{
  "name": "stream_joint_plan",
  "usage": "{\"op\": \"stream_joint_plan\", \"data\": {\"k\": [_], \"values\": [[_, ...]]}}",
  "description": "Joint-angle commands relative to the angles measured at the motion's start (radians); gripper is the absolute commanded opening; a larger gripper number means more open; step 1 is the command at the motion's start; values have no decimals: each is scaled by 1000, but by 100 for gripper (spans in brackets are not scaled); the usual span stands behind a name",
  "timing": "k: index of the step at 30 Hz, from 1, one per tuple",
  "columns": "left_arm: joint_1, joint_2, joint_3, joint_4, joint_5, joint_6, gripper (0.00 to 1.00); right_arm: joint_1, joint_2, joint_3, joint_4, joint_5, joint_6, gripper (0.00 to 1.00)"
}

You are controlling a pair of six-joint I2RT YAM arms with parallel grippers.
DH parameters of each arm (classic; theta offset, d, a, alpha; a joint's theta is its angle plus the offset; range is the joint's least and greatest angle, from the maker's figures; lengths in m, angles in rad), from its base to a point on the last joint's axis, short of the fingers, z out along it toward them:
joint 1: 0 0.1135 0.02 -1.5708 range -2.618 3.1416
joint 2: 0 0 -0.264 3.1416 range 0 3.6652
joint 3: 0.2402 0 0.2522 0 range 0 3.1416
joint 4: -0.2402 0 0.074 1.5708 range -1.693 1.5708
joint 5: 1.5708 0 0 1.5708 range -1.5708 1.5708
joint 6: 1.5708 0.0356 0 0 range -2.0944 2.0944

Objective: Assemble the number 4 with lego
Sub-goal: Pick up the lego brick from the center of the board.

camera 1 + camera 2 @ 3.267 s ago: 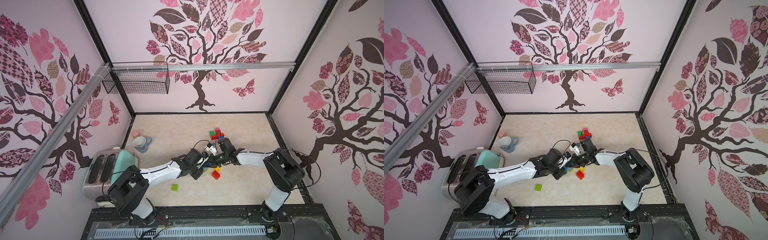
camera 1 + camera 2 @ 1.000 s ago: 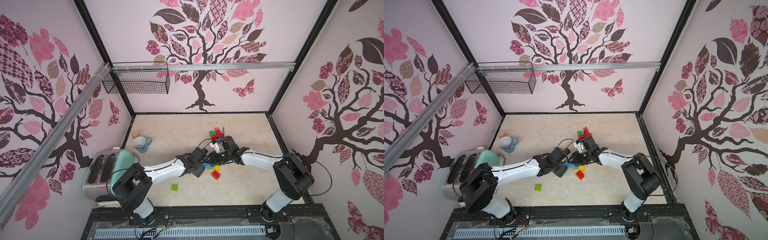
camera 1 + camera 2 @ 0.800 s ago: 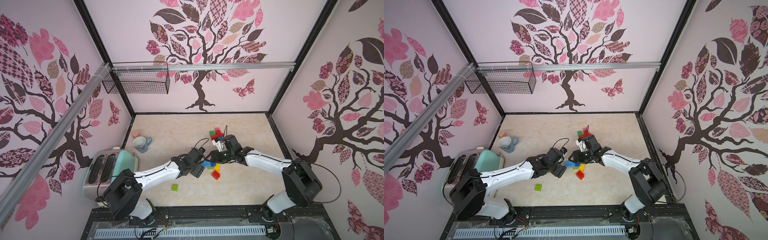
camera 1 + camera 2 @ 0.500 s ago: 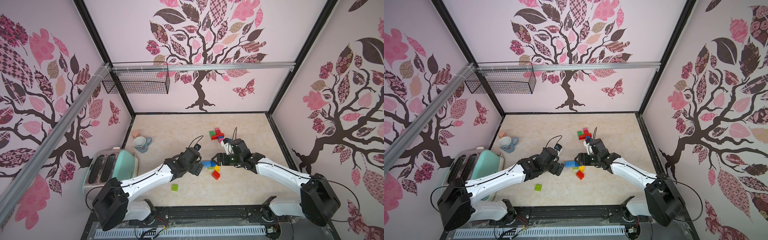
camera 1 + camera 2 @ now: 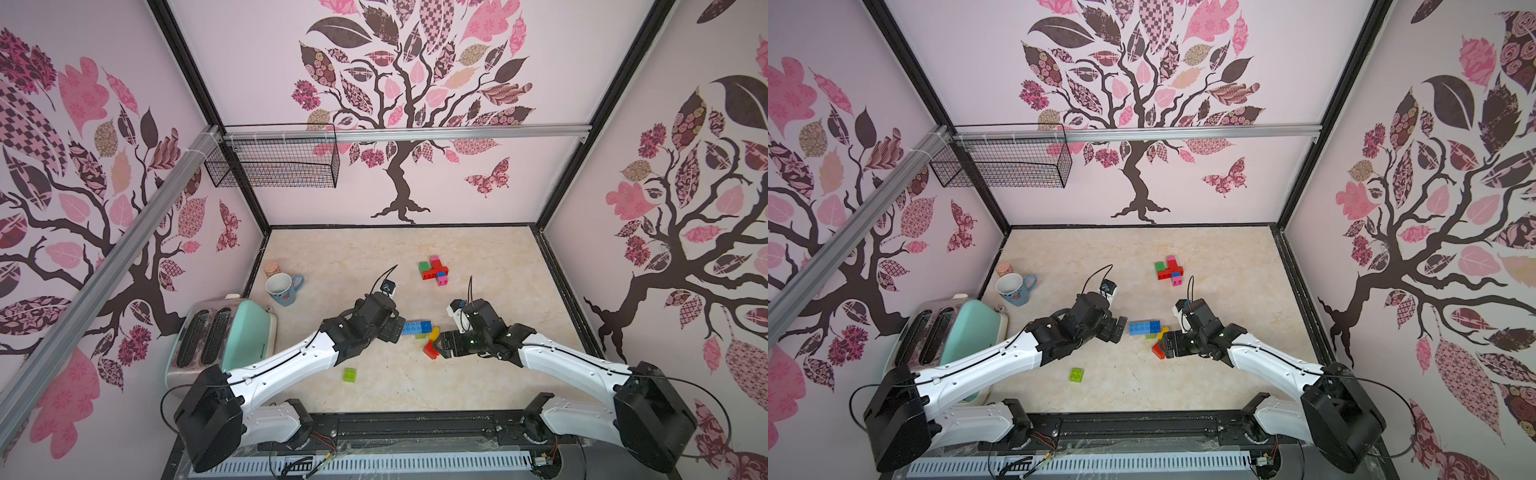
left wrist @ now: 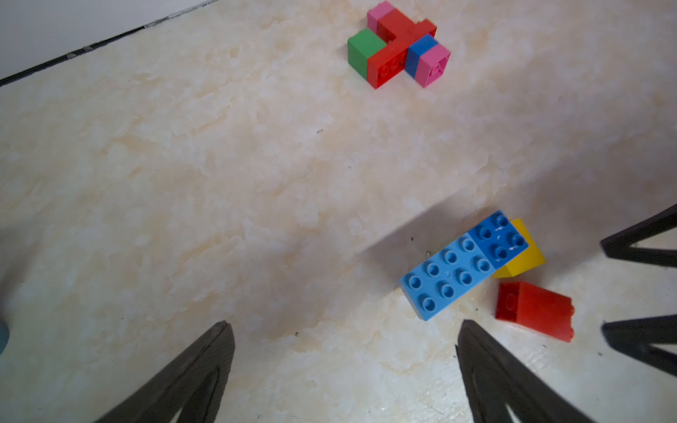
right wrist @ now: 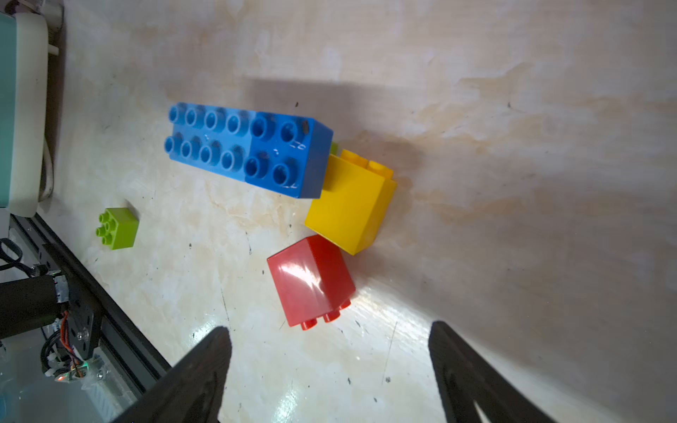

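Left pincer (image 6: 342, 329): jaws spread wide and empty, well above the surface (image 5: 374, 257), just beside the light end of the blue bar.
Right pincer (image 7: 329, 329): jaws wide apart and empty, with the red brick just ahead of the tips, not between them.
Red brick (image 7: 311, 278): lies on its side with studs towards the right pincer and a corner at the yellow brick. A skewed close on its glossy faces may squirt it out or shove its neighbour.
Yellow brick (image 7: 351, 205): also on its side, tucked against the dark end of the blue bar. It needs righting before it can press on, and a push here would drag the bar askew.
Blue bar (image 7: 249, 150): a long light brick and a dark square one lie end to end, studs up. I cannot tell whether they are locked. If they are only butted together, a nudge splits them.
Green brick (image 5: 420, 335): mostly hidden under the bar, so easily missed or knocked.
Both arms: they face one small heap from opposite sides, so the fingers may clash.
Far cluster (image 5: 433, 270): joined bricks well apart towards the back. The 4 may end up in two pieces.
Lime brick (image 7: 119, 229): alone near the front edge, likely to be left out.
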Motion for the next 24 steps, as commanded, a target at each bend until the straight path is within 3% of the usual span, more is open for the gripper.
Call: {"op": "stream_joint_plan", "data": {"k": [1,4,15,24], "values": [[3,-41,-38,69,-41,-78,98,38,72,49,-25,26,-101,88],[14,-62,-40,50,-70,-116,98,94,115,57,2,109,-146,87],[96,-86,-52,12,84,-158,98,148,190,40,130,168,-185,78],[102,-101,-73,4,94,-180,98,216,232,45,136,228,-204,65]]}}
